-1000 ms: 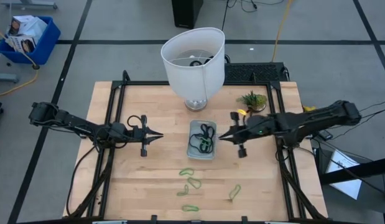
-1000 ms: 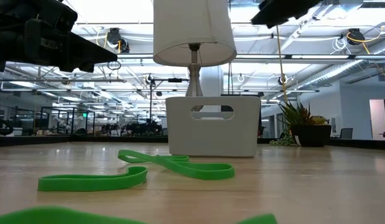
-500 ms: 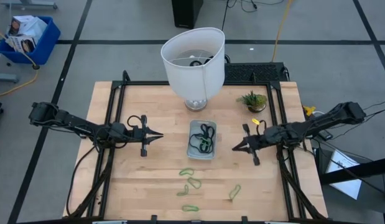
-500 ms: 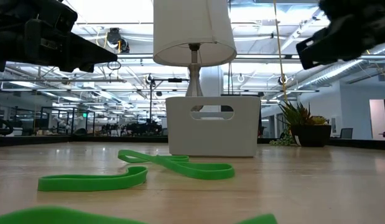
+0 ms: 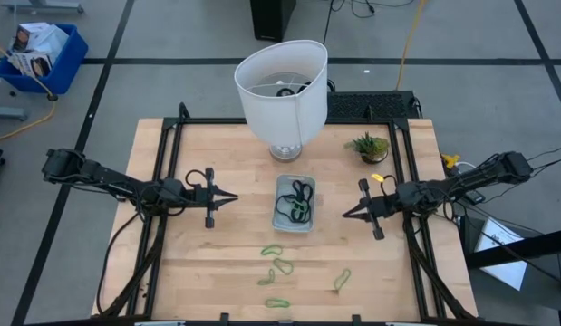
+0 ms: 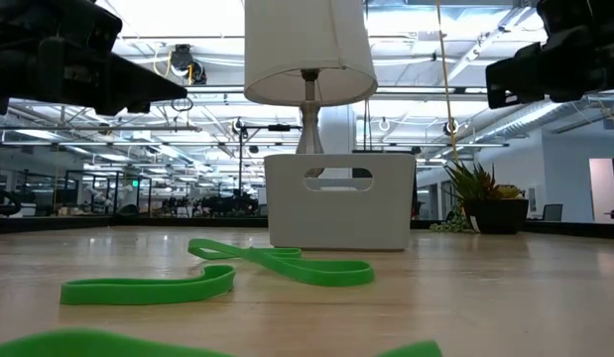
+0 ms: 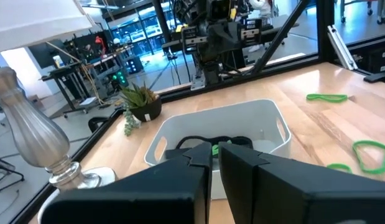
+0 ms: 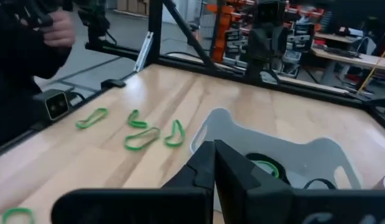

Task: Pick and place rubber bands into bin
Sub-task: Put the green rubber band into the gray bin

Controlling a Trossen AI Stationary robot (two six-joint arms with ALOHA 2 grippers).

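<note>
Bin at table centre, black and green bands inside.
Five green bands loose on wood nearer front edge. Left gripper and right gripper flanking bin, both closed, empty, above table.

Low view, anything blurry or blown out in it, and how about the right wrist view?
Low view: the nearest green rubber band at the bottom edge is out of focus, and the ceiling lights behind the lamp glare white. Right wrist view: soft overall, the person's hand smeared.
</note>
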